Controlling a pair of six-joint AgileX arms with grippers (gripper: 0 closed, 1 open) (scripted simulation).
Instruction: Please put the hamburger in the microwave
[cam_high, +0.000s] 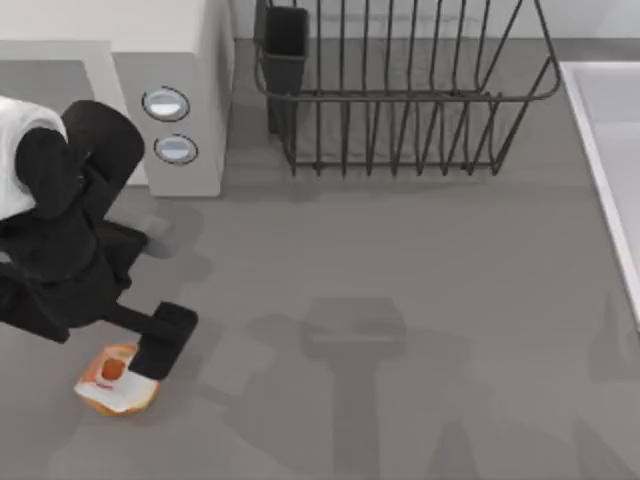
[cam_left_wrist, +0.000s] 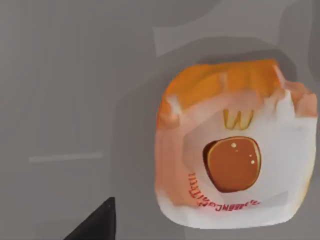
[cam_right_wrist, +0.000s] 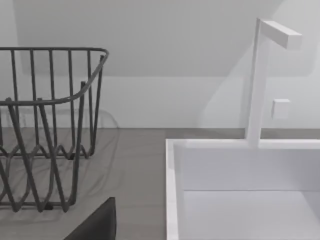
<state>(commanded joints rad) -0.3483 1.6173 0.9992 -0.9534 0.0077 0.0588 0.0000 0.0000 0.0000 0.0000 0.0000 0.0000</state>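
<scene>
**Grey surface, left claw over the hamburger**

Grey surface (cam_high: 400, 260) carries everything here. Hamburger (cam_high: 117, 380) sits near the front left edge of the surface, well apart from the microwave (cam_high: 190, 90), which stands at the back left with two round silvery knobs (cam_high: 166, 103) facing forward. Hamburger wrapper is white with an orange top part; a round brown-orange spot shows on it, red lettering along one edge. It rests flat on the surface.

Left arm reaches down over that spot. Left claw (cam_high: 160, 345) hangs directly above the hamburger's right edge in the top view, overlapping it. Whether its fingers are spread or closed, I cannot tell. From the left wrist camera the hamburger (cam_left_wrist: 232, 150) lies close below, with one dark fingertip (cam_left_wrist: 97, 222) off to its side and apart from it.

Black wire dish rack (cam_high: 400, 90) stands at the back centre, just right of the microwave. White sink (cam_right_wrist: 240, 200) with a white tap (cam_right_wrist: 260, 80) sits at the right edge, beside the rack.
</scene>
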